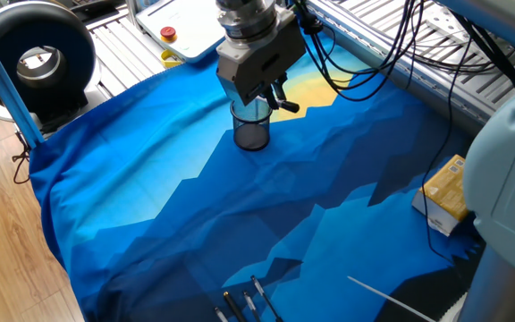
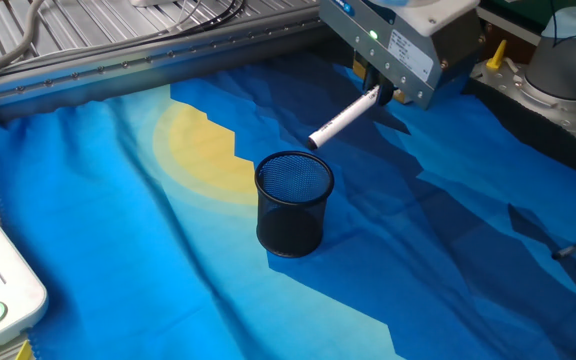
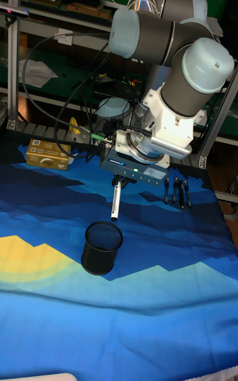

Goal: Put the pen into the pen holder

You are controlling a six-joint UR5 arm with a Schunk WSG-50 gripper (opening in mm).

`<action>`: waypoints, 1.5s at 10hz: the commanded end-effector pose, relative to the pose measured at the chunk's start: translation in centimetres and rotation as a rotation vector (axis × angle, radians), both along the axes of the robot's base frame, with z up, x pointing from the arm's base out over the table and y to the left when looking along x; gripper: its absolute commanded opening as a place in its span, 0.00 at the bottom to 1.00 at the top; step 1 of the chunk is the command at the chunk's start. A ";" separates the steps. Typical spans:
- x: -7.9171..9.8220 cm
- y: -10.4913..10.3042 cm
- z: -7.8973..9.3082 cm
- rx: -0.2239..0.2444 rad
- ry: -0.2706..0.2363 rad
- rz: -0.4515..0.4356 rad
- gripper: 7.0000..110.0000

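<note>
I have the end effector (image 2: 376, 97) clamped on the pen (image 2: 343, 118), held tilted in the air above the pen holder (image 2: 293, 204) mid-desk, so pickup is done and the drop-in is left.

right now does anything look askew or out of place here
Only the pen: the gripper holds it slanted, not vertical, its free tip above the pen holder, over the opening. The holder stands upright.
</note>
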State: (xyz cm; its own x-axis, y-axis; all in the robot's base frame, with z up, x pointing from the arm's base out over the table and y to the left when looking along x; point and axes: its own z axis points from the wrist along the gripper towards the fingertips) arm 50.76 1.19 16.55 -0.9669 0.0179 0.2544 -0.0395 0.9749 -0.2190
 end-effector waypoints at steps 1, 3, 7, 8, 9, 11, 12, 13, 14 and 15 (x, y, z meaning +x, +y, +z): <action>0.6 0.9 -0.2 0.033 -0.028 -0.024 0.00; 1.1 1.8 -0.5 0.066 -0.055 -0.052 0.00; 1.2 1.9 -0.6 0.068 -0.059 -0.050 0.00; 1.2 1.8 -0.5 0.065 -0.059 -0.048 0.00; 1.2 1.5 -0.5 0.057 -0.059 -0.044 0.00; 1.1 1.0 0.8 0.052 -0.043 -0.036 0.00; 1.2 0.8 1.8 0.049 -0.038 -0.035 0.00; 1.4 0.8 2.9 0.043 -0.044 -0.040 0.00; 1.6 1.1 4.1 0.042 -0.051 -0.051 0.00; 1.7 1.8 5.4 0.059 -0.058 -0.067 0.00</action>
